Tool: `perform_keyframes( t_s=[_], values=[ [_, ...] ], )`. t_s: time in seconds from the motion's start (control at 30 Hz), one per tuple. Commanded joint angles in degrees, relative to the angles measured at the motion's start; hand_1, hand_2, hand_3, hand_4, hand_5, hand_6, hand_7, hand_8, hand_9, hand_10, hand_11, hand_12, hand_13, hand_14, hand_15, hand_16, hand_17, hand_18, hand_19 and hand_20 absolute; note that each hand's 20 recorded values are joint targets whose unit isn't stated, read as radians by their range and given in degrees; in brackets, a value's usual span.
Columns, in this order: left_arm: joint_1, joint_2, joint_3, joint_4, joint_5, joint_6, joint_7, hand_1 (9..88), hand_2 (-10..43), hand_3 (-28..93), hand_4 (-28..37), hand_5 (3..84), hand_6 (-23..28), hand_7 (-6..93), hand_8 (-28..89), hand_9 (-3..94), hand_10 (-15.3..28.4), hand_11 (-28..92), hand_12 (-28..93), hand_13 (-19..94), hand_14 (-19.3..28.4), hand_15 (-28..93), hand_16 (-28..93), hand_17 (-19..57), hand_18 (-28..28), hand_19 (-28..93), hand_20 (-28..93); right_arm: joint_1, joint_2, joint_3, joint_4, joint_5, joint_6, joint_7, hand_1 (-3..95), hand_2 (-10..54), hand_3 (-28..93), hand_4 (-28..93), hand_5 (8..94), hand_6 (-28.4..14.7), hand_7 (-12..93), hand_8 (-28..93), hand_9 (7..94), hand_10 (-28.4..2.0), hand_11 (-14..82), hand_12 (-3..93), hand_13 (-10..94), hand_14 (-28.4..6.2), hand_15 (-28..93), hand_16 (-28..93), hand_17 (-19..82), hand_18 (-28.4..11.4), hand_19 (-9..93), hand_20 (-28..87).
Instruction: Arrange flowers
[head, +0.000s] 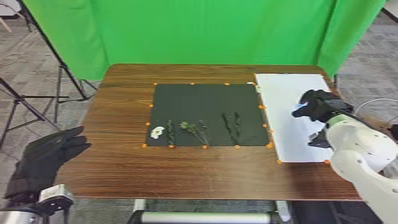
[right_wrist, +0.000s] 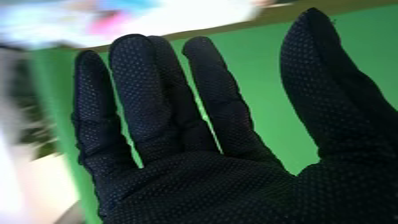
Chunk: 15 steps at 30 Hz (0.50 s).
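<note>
Sprigs (head: 188, 126) and white flower (head: 157, 132) lie apart on near side of dark mat (head: 200, 102), probably for easy picking. My right hand (head: 322, 104), fingers straight, holds nothing over white board (head: 291, 135); left hand (head: 44, 157) is relaxed.

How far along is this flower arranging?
Already laid out: a white flower and green stems, in a row on the black mat. In hand: apparently nothing; the right hand has straight fingers. Left: probably the arranging itself, as the stems lie loose and mostly apart.
</note>
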Motion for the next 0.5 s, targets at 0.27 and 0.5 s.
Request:
perform_keyframes(
  t_s=[0.27, 0.5],
  values=[
    [-1.72, 1.79, 3.39, 0.68, -0.17, -0.06, 0.63, 27.0, 6.4, 81, -12.6, 48.0, 14.7, 14.1, -8, 41.5, 22.7, 41, 11, 30, 28.4, 62, -12, -8.3, 21.6, 57, 19, -4.93, 0.40, 7.15, 3.74, -1.94, -2.33, 2.85, 30.0, -7.2, 83, -28, 47.9, -8.1, 17, -11, 45.1, -19.9, 20.8, 17.1, 47, -15.0, 74, 16, 24, -24.3, 74, 16],
    [-2.21, 1.81, 3.84, 0.87, -0.24, -0.20, 0.70, 27.0, 6.5, 81, -12.5, 48.0, 14.7, 14.2, -8, 41.5, 22.7, 41, 11, 30, 28.4, 62, -12, -8.3, 21.6, 57, 19, -2.19, -0.45, 3.35, 5.48, -2.99, -1.15, 3.43, 30.2, -7.3, 83, -28, 48.3, -7.6, 18, -11, 45.7, -19.5, 20.3, 17.3, 47, -14.7, 74, 16, 24, -23.9, 75, 15]
  ],
)
